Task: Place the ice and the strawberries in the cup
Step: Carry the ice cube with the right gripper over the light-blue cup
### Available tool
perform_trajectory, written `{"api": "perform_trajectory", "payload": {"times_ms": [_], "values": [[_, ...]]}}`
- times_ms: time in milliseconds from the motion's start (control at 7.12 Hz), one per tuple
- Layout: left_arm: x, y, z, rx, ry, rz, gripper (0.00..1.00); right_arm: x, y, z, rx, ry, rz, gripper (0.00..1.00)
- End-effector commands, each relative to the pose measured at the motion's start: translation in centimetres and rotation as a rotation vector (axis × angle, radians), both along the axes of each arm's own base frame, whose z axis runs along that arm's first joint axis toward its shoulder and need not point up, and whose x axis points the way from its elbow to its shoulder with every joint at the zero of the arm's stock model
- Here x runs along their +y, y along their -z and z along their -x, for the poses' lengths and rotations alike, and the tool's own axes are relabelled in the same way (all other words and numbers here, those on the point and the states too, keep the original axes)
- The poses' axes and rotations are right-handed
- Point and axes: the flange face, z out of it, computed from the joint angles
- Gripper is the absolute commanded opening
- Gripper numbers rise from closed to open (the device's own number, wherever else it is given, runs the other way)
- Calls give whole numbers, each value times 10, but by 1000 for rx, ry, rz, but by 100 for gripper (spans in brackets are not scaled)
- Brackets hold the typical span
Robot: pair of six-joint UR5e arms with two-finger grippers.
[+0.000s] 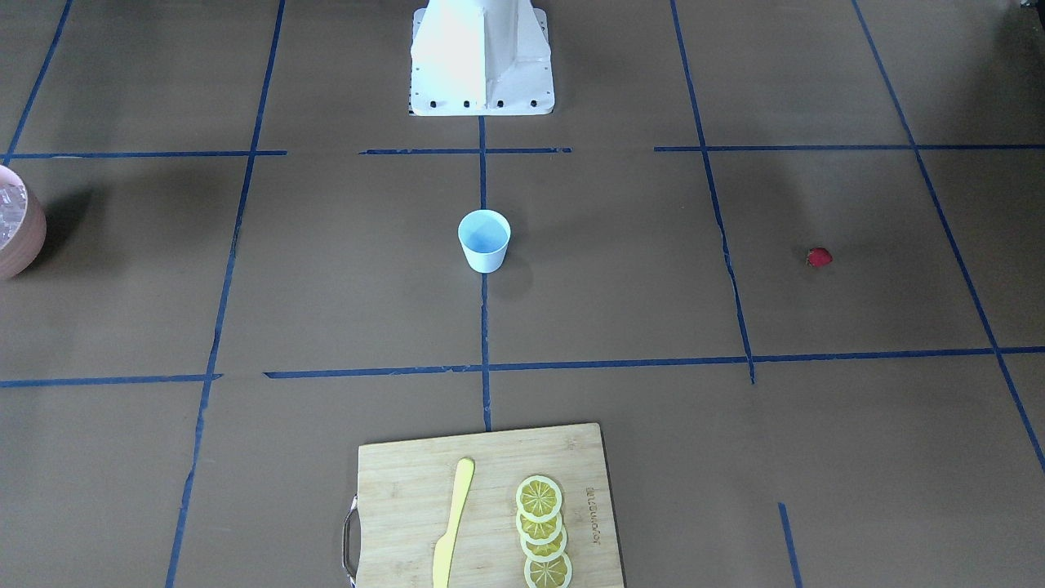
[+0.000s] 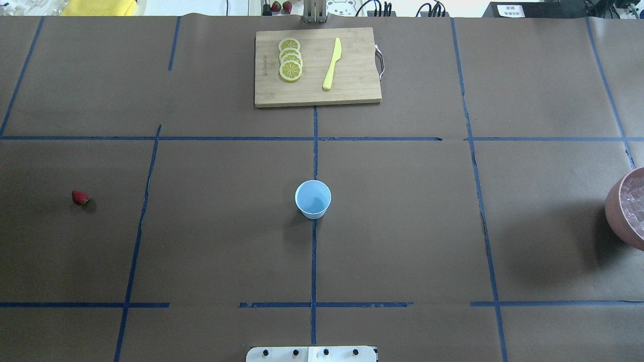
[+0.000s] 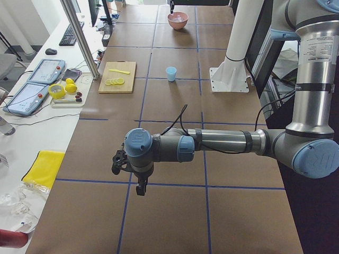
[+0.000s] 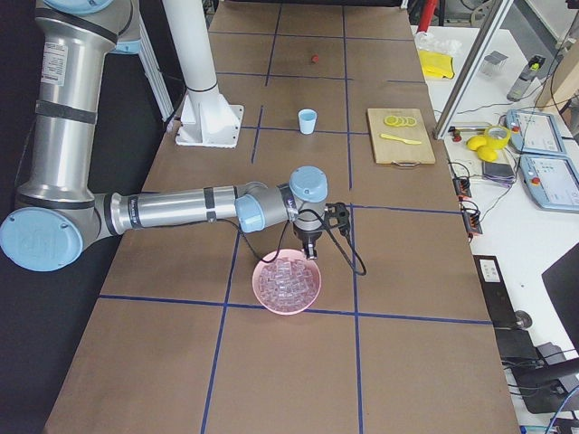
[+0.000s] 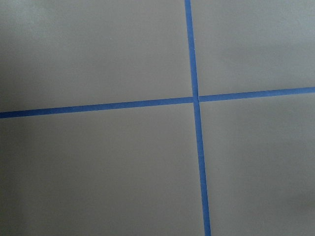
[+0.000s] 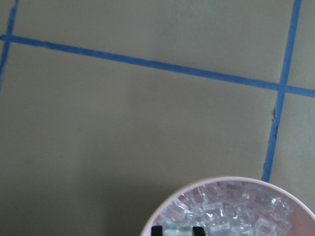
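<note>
Right gripper is clamping ice over the bowl at the tabletop's right edge because I'm stocking the cup; left gripper, I cannot tell.

Overhead and front-facing views look steeply down from opposite sides, sharing the central cup.

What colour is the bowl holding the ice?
Pink. The bowl shows best in the exterior right view.

Silver-grey tubular arms — pale blue joint caps, black cables — white bolted pedestal
</note>
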Motion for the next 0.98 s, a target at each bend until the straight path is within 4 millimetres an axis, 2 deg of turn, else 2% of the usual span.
{"api": "perform_trajectory", "payload": {"times_ms": [0,140,281,421,702,843], "values": [[1,-1,0,0,0,3,100,-51,107,11,-12,-10,3,1],[1,-2,0,1,1,7,100,-73,153,40,-21,22,-18,1],[1,-1,-1,0,1,7,100,-86,195,84,-41,43,-18,1],[0,-1,-1,0,2,5,100,-91,245,134,-78,41,-4,1],[0,0,-1,0,1,2,100,-67,321,236,-90,28,21,1],[0,0,-1,0,1,2,100,-42,351,288,-92,22,45,1]]}}
